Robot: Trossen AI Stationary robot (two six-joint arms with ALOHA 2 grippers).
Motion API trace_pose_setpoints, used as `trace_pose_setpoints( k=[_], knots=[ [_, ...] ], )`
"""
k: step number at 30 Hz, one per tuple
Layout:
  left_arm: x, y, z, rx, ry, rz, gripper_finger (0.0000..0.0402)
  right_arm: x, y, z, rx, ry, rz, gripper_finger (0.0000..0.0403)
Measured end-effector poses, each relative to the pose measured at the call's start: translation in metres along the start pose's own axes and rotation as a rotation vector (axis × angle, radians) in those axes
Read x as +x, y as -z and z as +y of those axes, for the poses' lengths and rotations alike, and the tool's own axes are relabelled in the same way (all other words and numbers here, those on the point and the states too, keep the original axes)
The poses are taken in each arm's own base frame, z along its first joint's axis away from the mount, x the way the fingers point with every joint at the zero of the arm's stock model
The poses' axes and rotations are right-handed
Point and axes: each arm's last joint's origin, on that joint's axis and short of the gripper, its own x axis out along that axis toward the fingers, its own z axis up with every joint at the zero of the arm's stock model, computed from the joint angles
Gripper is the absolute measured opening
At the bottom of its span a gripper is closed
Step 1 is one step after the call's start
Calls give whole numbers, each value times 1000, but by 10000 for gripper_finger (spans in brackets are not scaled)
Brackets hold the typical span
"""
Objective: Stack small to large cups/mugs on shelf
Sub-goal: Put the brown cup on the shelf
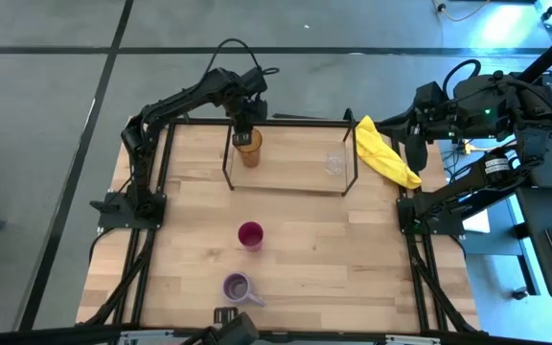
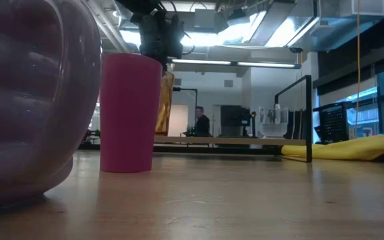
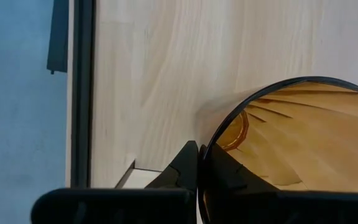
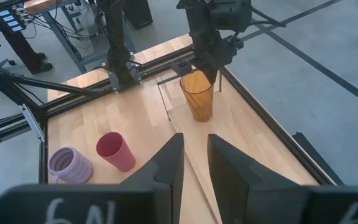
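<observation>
We see the left pincer (image 1: 244,131) closed on the rim of the amber tumbler (image 1: 248,149), one finger (image 3: 219,177) inside the wall and one outside, at the left end of the shelf (image 1: 286,190), close to its thin black corner rod. The small clear glass (image 1: 334,163) stands near the right end, and the wood board between the two is free. The magenta cup (image 1: 250,235) and the lavender mug (image 1: 238,287), with its handle, stand well apart on the open desk (image 1: 353,249) in front of the shelf. The right pincer (image 4: 194,163) hangs high over the back right corner of the desk with its fingers a little apart, holding nothing, near a soft yellow cloth (image 1: 383,151). The left wrist view shows ribs inside the translucent tumbler; the low view shows a person (image 2: 201,123) far behind.
</observation>
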Motion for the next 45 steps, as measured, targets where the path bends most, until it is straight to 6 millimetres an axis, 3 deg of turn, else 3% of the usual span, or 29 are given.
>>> trace_pose_setpoints(
  k=[27,39,45],
  knots=[
    [0,2,-2,-41,42,4,21,0,0,0,20,-1,1,74],
    [-21,7,-8,-58,23,-39,21,0,0,0,17,-1,1,74],
    [-13,7,-9,-55,69,-50,21,0,0,0,13,-1,1,74]
  ],
)
